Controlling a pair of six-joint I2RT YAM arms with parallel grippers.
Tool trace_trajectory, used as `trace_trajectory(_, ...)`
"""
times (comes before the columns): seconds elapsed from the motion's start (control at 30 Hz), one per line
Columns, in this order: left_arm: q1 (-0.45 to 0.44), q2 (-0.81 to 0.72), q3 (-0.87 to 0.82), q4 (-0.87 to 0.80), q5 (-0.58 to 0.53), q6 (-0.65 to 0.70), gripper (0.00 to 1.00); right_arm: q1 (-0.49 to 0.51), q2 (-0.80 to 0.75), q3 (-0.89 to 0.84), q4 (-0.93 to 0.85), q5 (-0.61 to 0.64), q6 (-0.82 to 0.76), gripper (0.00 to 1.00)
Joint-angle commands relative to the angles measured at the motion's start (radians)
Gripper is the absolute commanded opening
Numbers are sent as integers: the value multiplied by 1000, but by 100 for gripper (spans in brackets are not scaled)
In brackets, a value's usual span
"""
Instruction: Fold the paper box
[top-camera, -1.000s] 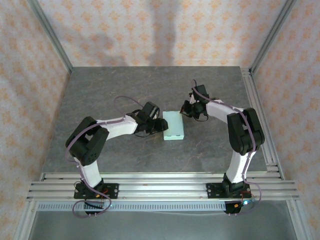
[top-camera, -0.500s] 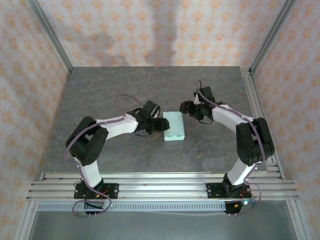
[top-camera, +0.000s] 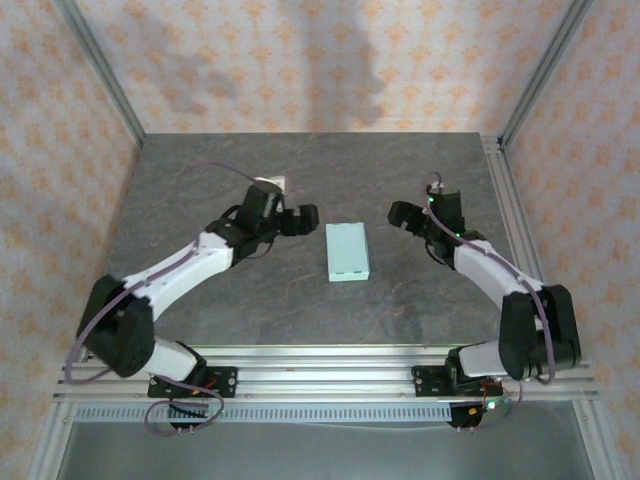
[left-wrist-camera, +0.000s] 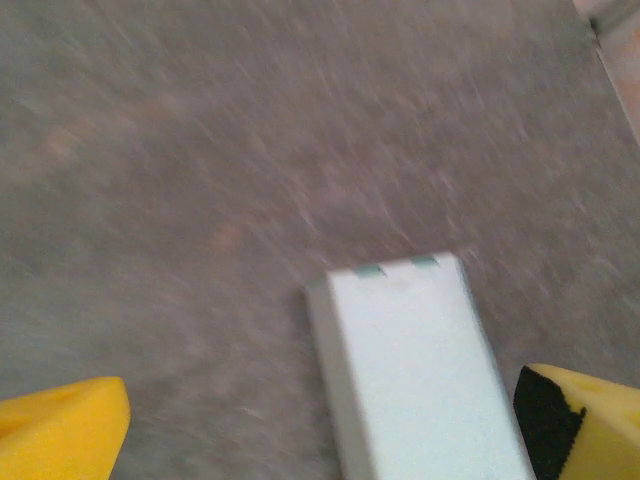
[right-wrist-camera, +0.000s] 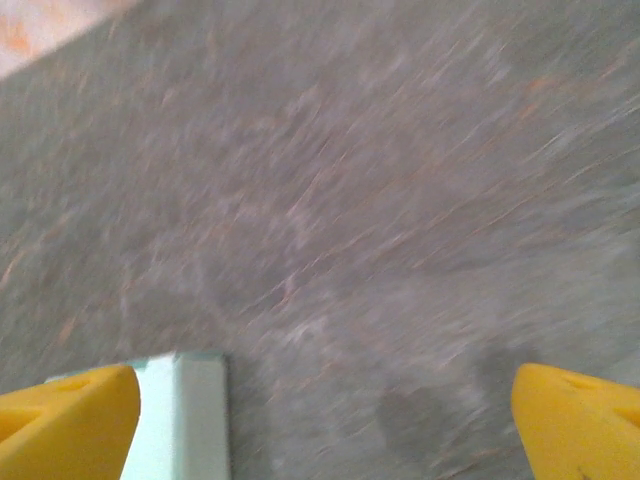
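Note:
The paper box (top-camera: 347, 251) lies flat and closed on the grey table (top-camera: 250, 170), a pale mint-green rectangle between the two arms. My left gripper (top-camera: 303, 220) hangs a short way off the box's far left corner, open, touching nothing. In the left wrist view the box (left-wrist-camera: 415, 370) lies below, between my spread yellow fingers (left-wrist-camera: 62, 430); the left gripper (left-wrist-camera: 320, 435) is empty. My right gripper (top-camera: 398, 214) stands off to the box's far right, open and apart from it. The right wrist view catches a corner of the box (right-wrist-camera: 190, 420) beside one fingertip of the right gripper (right-wrist-camera: 320, 425).
Aluminium rails (top-camera: 320, 372) run along the table's near edge, and a rail strip (top-camera: 515, 230) borders the right side. Patterned walls (top-camera: 310, 60) close in the back and sides. Bare grey table surrounds the box.
Both grippers have opened and drawn back from the box, the left one to the left and farther back, the right one to the right. The box lies where it was.

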Motion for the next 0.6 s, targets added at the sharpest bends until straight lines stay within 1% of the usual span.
trace_trajectory(0.0, 24, -106, -106, 83, -245, 250, 100, -54, -69, -64, 136, 145, -89, 95)
trace_trajectory(0.1, 71, -207, -238, 198, -357, 335, 99, -82, -97, -143, 233, 228, -189, 95)
trace_trajectory(0.13, 88, -235, -279, 234, -372, 350, 98, -90, -94, -172, 279, 248, -216, 95)
trace_trajectory(0.2, 142, -286, -370, 305, -361, 390, 98, -115, -73, -234, 394, 258, -252, 96)
trace_trajectory(0.27, 185, -312, -434, 353, -367, 424, 100, -119, -35, -288, 514, 276, -286, 96)
trace_trajectory(0.3, 208, -316, -469, 395, -352, 446, 100, -120, -9, -317, 591, 291, -300, 97)
trace_trajectory(0.37, 247, -301, -533, 494, -340, 475, 100, -128, 57, -373, 764, 301, -290, 98)
trace_trajectory(0.4, 267, -286, -562, 543, -332, 484, 100, -142, 90, -387, 820, 285, -282, 98)
trace_trajectory(0.43, 285, -270, -585, 607, -316, 487, 100, -147, 126, -399, 862, 285, -275, 99)
trace_trajectory(0.47, 305, -249, -608, 674, -283, 485, 100, -150, 174, -417, 944, 286, -269, 99)
trace_trajectory(0.5, 318, -231, -602, 667, -272, 496, 100, -154, 221, -431, 1029, 280, -266, 100)
trace_trajectory(0.53, 325, -210, -594, 677, -274, 506, 100, -155, 223, -437, 1046, 269, -267, 99)
trace_trajectory(0.57, 334, -191, -599, 713, -265, 519, 100, -160, 191, -423, 967, 265, -263, 100)
